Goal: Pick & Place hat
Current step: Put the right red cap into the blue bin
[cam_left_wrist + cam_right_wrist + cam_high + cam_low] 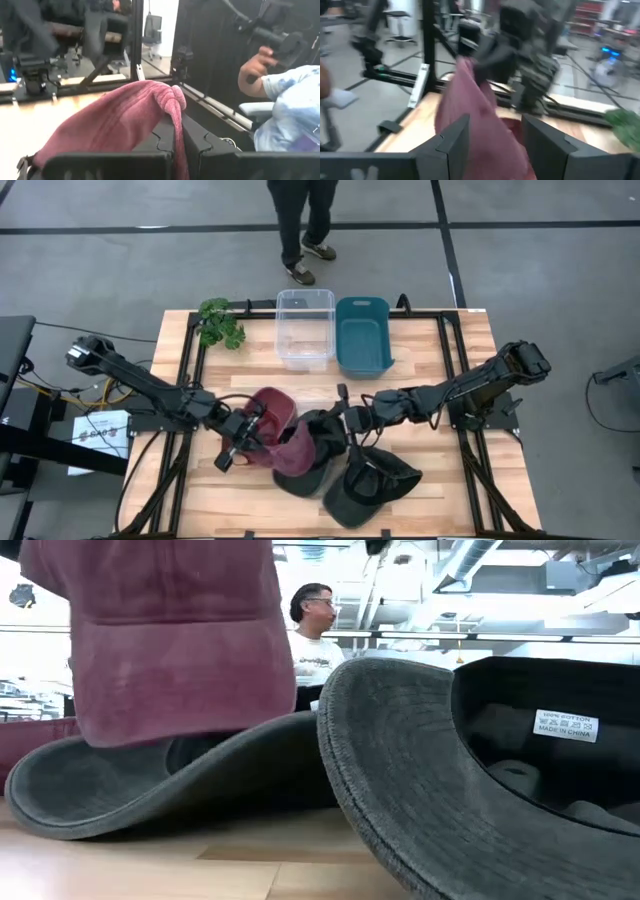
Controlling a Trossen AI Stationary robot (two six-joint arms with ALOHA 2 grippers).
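Note:
A maroon hat (278, 432) hangs at the table's middle, held by my left gripper (243, 438), which is shut on it. Its lower part reaches down over a dark grey hat (318, 442) lying on the table. A second dark grey hat (372, 478) lies upside down near the front edge, its label (566, 726) showing. My right gripper (343, 420) stands open just right of the maroon hat, whose cloth (475, 115) shows between its fingers. My left gripper pinches a bunched fold of the maroon hat's cloth (173, 100) between its two fingers, coming level from the table's left. The hat (170, 640) hangs below the fingers, slack. I cannot tell whether my right gripper touches the cloth.
A clear bin (305, 328) and a teal bin (362, 335) stand side by side at the far edge. A green plant (220, 322) lies at the far left. A person (305, 225) stands beyond the table.

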